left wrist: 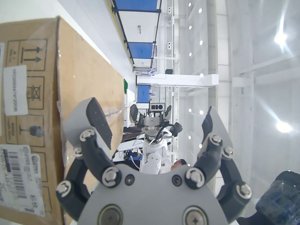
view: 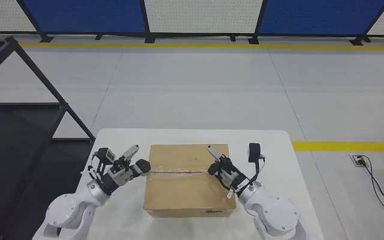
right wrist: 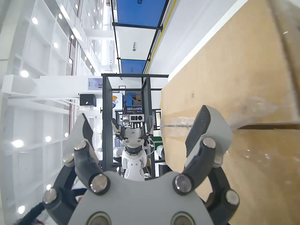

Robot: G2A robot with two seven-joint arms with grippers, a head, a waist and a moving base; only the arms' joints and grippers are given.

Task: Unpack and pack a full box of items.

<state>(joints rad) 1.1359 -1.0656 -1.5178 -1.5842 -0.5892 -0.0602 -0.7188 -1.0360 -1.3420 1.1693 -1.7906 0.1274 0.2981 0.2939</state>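
Tabletop (view: 180,135) carries closed box (view: 189,193), seam (view: 180,171) running left-right

Box (view: 189,180) fills mid table (view: 120,137); narrow room L/R sides.

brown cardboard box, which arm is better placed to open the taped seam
Probably right: the right gripper hangs open over the brown cardboard box at its clear tape seam; the left gripper sits beside the box.
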